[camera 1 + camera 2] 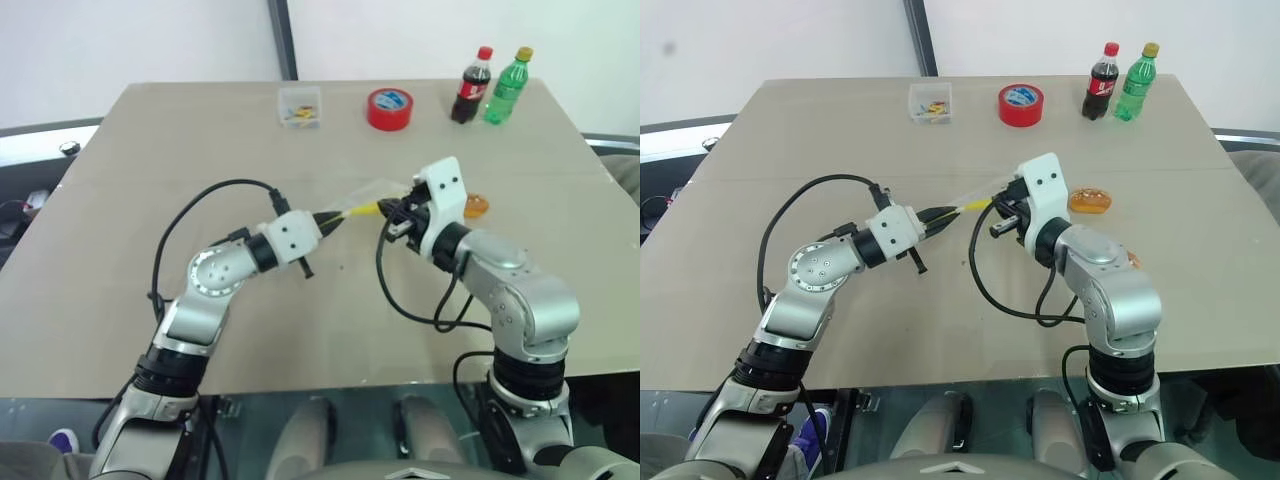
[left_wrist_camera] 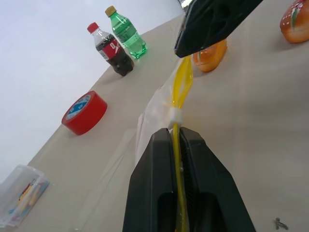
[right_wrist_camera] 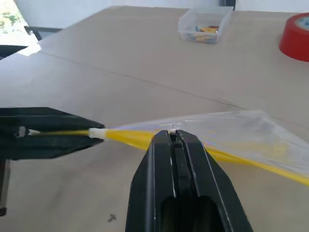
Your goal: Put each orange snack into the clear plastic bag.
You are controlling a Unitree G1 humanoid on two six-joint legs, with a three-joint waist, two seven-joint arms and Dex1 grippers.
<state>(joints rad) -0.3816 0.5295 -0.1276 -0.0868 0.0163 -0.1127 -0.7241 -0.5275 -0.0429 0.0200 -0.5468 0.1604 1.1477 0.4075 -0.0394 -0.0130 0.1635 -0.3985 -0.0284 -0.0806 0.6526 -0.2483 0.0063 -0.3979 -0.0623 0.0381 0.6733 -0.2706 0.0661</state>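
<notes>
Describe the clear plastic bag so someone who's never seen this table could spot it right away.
On the tan table, look at the middle, where the two black grippers meet. The clear plastic bag hangs stretched between them, the left gripper and right gripper both shut on its yellow seal strip. Unlike the small clear box at the far edge, it is flat, crinkly and lifted off the table.

Bag between pincers, above table

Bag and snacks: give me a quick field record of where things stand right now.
bag: lifted off the table, yellow seal strip stretched between both end effectors
left end effector: shut on the strip
right end effector: shut on the strip
snacks: both on the table by the right arm, outside the bag
bagged: none
</notes>
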